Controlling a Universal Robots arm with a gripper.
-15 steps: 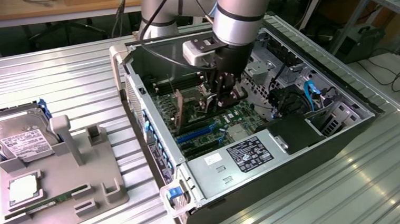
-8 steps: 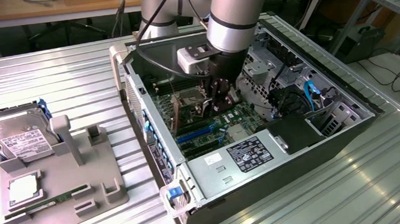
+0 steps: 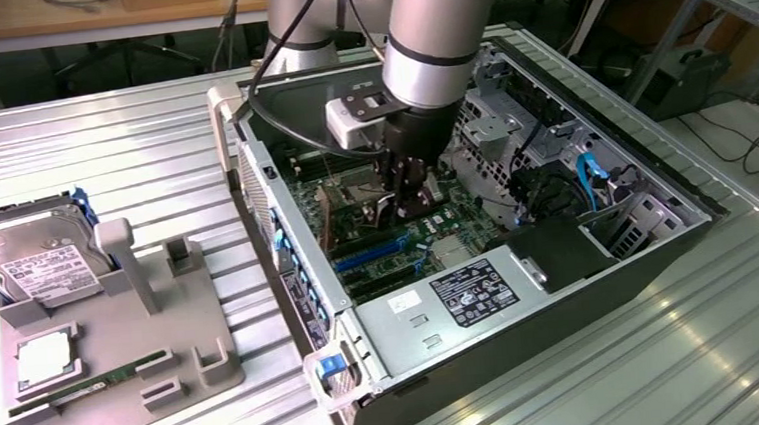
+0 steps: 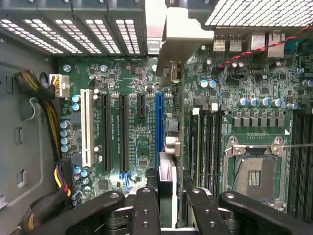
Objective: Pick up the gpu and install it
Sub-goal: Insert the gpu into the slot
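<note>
Inside the open black computer case [image 3: 649,244], the jaws are closed on the thin green circuit card with a silver metal end bracket, the gpu [image 4: 170,147], held edge-on over the blue motherboard slot [image 4: 158,127]. It looks light, stiff and fragile; gripping its upper edge seems safest.

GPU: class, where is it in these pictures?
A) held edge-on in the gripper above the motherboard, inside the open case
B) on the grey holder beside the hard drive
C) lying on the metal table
A: the gripper clamps the gpu edge-on over the motherboard, inside the case.
</note>
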